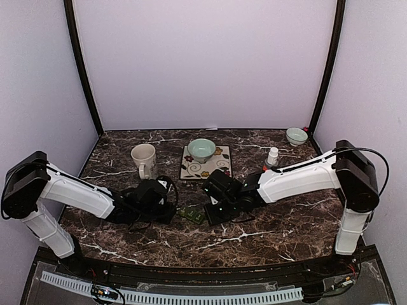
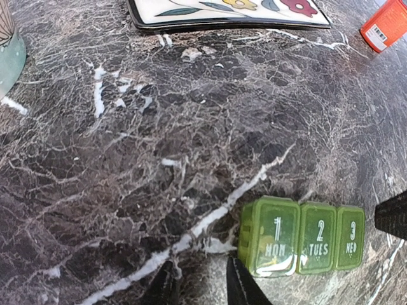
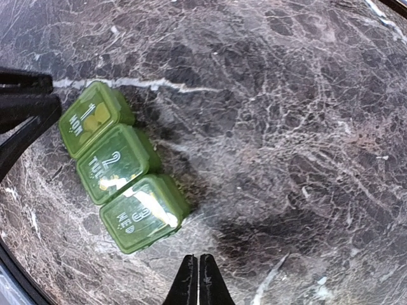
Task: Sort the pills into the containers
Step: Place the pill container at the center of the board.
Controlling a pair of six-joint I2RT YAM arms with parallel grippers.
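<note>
Pill box [image 3: 121, 166], left claw [image 2: 200, 286] just beside MON end, right claw [image 3: 197, 279] near WED

- Top view sits high behind the arm bases, tipped down and forward toward the back wall, far enough off to take in the whole marble table [image 1: 273, 235]
- Left wrist view skims low over the marble at a shallow slant, left gripper [image 2: 200, 287] tips at its bottom edge, floral tile [image 2: 191, 9] up top
- Right wrist view, nearer still, stares steeply down, right gripper [image 3: 197, 279] tips bottom centre
- All three share the green pill box [image 1: 191, 214], and each wrist view clips the other gripper at a side edge
</note>
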